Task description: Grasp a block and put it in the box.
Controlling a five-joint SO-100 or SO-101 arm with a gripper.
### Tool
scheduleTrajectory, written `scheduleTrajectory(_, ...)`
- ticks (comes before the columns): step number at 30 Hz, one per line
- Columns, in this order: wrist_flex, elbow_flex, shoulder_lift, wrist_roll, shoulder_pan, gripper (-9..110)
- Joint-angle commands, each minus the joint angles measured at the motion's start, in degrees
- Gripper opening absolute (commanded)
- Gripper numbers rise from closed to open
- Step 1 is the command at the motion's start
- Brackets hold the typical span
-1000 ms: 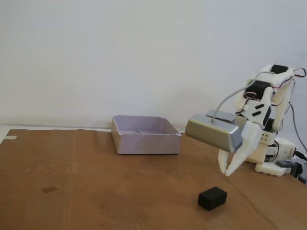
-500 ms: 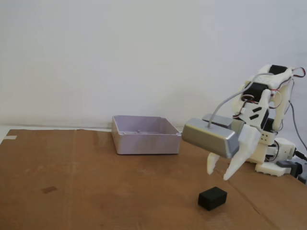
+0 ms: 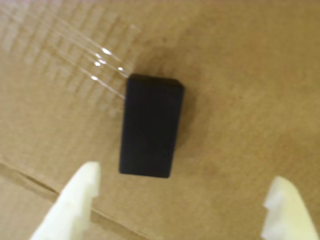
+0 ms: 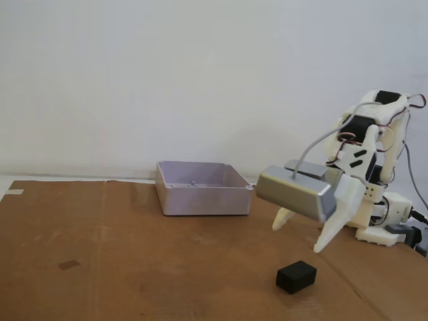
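From the wrist view, the block [image 3: 151, 126] lies on cardboard [image 3: 240, 75], apparently nearer one fingertip [image 3: 82, 187]. In the fixed view the gripper [image 4: 299, 234] hangs wide open and empty; closing off-centre could skid it. The box [image 4: 203, 188] sits well apart.

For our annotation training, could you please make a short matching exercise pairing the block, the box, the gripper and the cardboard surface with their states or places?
Things:
1. block
2. box
3. gripper
4. cardboard surface

States:
A. open, raised off the cardboard, above the block
B. brown, covering the table
C. empty, towards the back by the wall
D. black, lying free on the cardboard

Pairs: 1-D, 2-C, 3-A, 4-B
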Motion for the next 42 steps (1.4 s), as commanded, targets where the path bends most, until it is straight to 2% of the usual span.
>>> scheduleTrajectory(1,-2.37,-6.33,1.32,0.44,-0.70,43)
scheduleTrajectory(42,-2.90,-12.30,-10.72,0.44,-0.44,43)
